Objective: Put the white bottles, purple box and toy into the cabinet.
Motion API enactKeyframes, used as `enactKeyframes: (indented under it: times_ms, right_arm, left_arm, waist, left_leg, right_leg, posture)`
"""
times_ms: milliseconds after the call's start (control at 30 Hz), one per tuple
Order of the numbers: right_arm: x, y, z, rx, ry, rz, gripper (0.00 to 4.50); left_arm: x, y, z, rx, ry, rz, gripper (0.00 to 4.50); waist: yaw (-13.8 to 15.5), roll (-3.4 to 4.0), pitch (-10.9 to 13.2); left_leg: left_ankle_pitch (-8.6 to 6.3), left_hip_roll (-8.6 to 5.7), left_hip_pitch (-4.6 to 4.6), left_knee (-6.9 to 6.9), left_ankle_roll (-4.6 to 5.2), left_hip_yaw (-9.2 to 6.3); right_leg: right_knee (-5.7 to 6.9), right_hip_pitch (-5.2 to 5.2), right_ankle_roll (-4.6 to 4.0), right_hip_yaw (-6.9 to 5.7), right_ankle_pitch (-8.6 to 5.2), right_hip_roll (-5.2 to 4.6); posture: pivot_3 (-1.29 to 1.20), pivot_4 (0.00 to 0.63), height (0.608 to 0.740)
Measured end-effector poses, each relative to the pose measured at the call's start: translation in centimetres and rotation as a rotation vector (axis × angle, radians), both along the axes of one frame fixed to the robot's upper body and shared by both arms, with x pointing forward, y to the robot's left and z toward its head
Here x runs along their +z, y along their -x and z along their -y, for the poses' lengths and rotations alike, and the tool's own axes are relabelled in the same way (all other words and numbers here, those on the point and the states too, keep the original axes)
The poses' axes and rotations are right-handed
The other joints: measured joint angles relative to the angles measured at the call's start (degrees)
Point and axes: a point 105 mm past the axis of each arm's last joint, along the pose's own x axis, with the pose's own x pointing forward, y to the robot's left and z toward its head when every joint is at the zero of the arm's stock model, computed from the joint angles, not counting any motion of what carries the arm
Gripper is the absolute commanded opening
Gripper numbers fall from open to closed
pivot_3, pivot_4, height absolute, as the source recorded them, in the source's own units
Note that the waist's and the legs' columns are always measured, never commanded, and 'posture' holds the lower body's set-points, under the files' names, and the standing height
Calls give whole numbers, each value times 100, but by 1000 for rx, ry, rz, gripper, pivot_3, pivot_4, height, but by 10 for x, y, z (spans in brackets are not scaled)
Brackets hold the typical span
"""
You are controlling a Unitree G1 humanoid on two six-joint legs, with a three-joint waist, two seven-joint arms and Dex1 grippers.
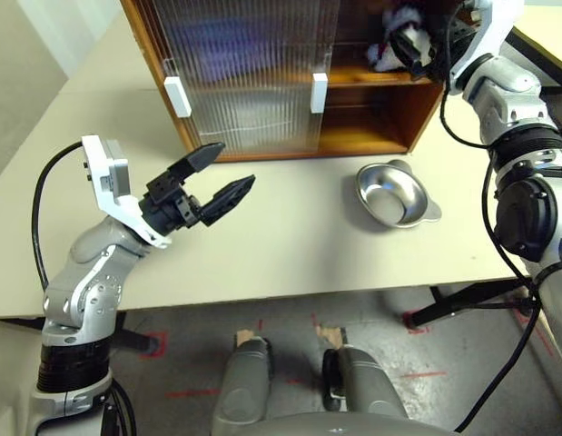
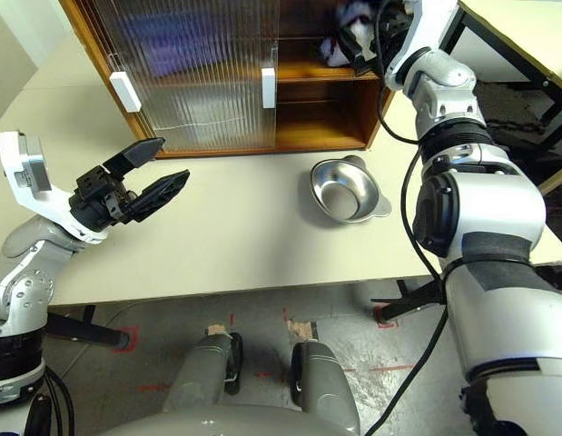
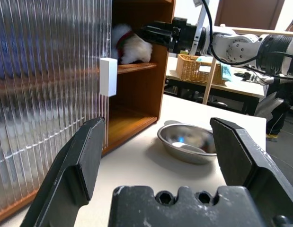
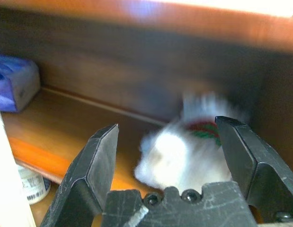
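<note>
One risk: the toy [image 4: 184,156] sits on the cabinet [image 1: 389,136] shelf right between the right gripper [image 4: 167,151] fingers, which are spread and released; pulling out crooked could snag the plush and drag it off the edge.
Left gripper [image 1: 212,182]: spread wide, empty, above the desk [image 1: 290,245].
Purple box [image 4: 13,87]: on the same shelf, well apart.
Bottle [image 4: 30,187]: low in the cabinet, partly hidden.
Metal dish [image 1: 394,195]: empty, on the desk in front of the cabinet.

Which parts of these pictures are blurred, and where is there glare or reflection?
Right wrist view: the toy on the cabinet shelf is smeared, the purple box soft. Left wrist view: the ribbed sliding door blurs whatever lies behind it; the metal dish reflects light. Left eye view: the dish shines brightly inside.
</note>
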Motion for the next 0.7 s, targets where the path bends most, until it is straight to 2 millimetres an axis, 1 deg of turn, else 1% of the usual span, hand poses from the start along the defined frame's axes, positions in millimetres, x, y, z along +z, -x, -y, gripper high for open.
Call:
enactKeyframes:
  times_ms: [100, 233, 300, 367, 433, 467, 567, 633, 700]
  right_arm:
    - [10, 7, 5, 40, 42, 28, 4484]
    - [13, 15, 11, 127, 76, -6, 4484]
    - [9, 22, 17, 192, 62, -70, 4484]
    - [-1, 33, 34, 267, 31, -169, 4484]
    - [-19, 48, 54, 325, -10, -287, 4484]
    - [-31, 56, 62, 348, -35, -353, 4484]
    - [-76, 85, 84, 382, -150, -567, 4484]
    - [-107, 110, 97, 366, -247, -699, 4484]
    - [-136, 131, 103, 317, -344, -808, 4484]
  left_arm:
    - [-1, -2, 1, -7, 10, -4, 4500]
    - [-4, -4, 2, -17, 13, -10, 4500]
    - [-2, -4, 4, -31, 11, 1, 4500]
    - [-2, -4, 3, -40, 9, 8, 4500]
    - [-5, -6, 1, -38, 5, 4, 4500]
    - [-5, -5, 2, -44, 2, 6, 4500]
    - [-5, -3, 3, -63, -10, 16, 4500]
    - [-6, -2, 3, -75, -14, 18, 4500]
    - [-7, -3, 2, -78, -11, 15, 4500]
  waist:
    - [-3, 0, 0]
    - [-11, 0, 0]
    - [-12, 0, -1]
    - [17, -3, -3]
    - [38, -6, -5]
    - [38, -9, -7]
    - [28, -5, -10]
    - [33, -4, -11]
    - [20, -1, -12]
  left_leg:
    - [0, -2, 0, 0, 0, 1]
    - [0, 0, 0, 2, 1, 2]
    - [0, 1, 1, 2, 0, 2]
    - [0, 0, -2, 4, 1, -5]
    - [-1, -1, -4, 7, -1, -7]
    - [-1, 0, -8, 7, 0, -7]
    - [0, 0, -19, 12, 2, -6]
    - [5, 2, -27, 12, 10, -12]
    - [4, 3, -27, 14, 8, -8]
  right_leg:
    - [-1, 0, 3, -2, -2, -1]
    - [0, 0, 4, -4, -2, 0]
    - [0, 0, 4, -4, -2, 0]
    - [0, 3, 3, -6, -2, -3]
    - [-4, 9, 3, -9, -2, -6]
    - [-9, 10, 3, -10, -2, -8]
    - [-16, 6, 9, -13, 2, -13]
    - [-16, 2, 11, -18, 3, -10]
    - [-12, -3, 14, -17, 3, -3]
  posture:
    - [218, 84, 740]
    - [213, 74, 740]
    - [215, 71, 740]
    - [212, 67, 740]
    - [207, 64, 740]
    - [205, 63, 740]
    - [192, 60, 740]
    - [190, 62, 740]
    - [189, 63, 740]
